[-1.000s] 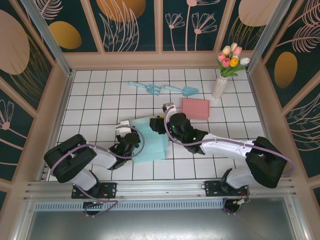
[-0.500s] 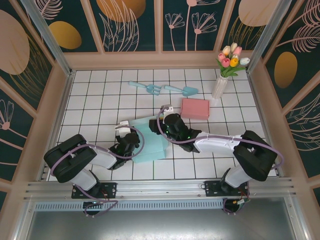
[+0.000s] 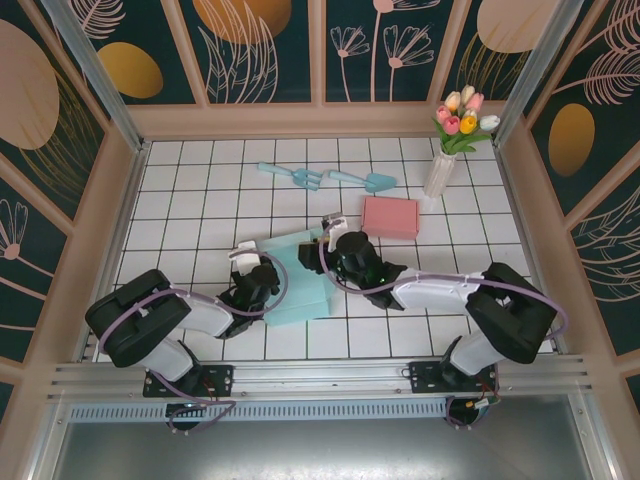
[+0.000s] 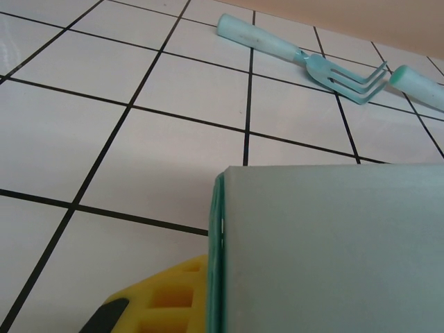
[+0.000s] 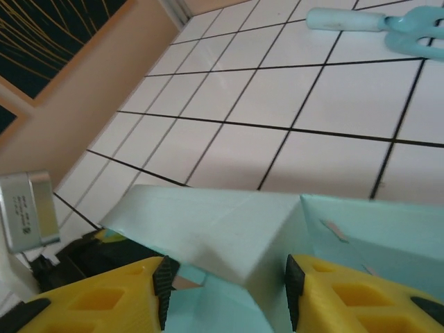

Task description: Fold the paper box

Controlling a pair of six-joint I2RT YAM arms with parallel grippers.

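Observation:
The paper box [image 3: 300,285] is a partly folded teal box on the white tiles between both arms. My left gripper [image 3: 256,283] is shut on its left edge. In the left wrist view a teal panel [image 4: 333,250] stands upright against my yellow finger [image 4: 163,298]. My right gripper [image 3: 326,250] sits over the box's upper right corner. In the right wrist view its jaws [image 5: 227,288] are open, and a raised, creased flap of the paper box [image 5: 222,232] spans the gap between the two black pads. I cannot tell if the pads press it.
A closed pink box [image 3: 390,217] lies just right of the right gripper. Two teal garden tools [image 3: 300,178] [image 3: 365,181] lie further back, the fork [image 4: 326,66] ahead of the left wrist. A vase of tulips [image 3: 440,170] stands at the back right. Walls enclose the tiles.
The right arm's elbow has swung left and its gripper has shifted slightly over the box's corner. The left arm and its grip have stayed put.

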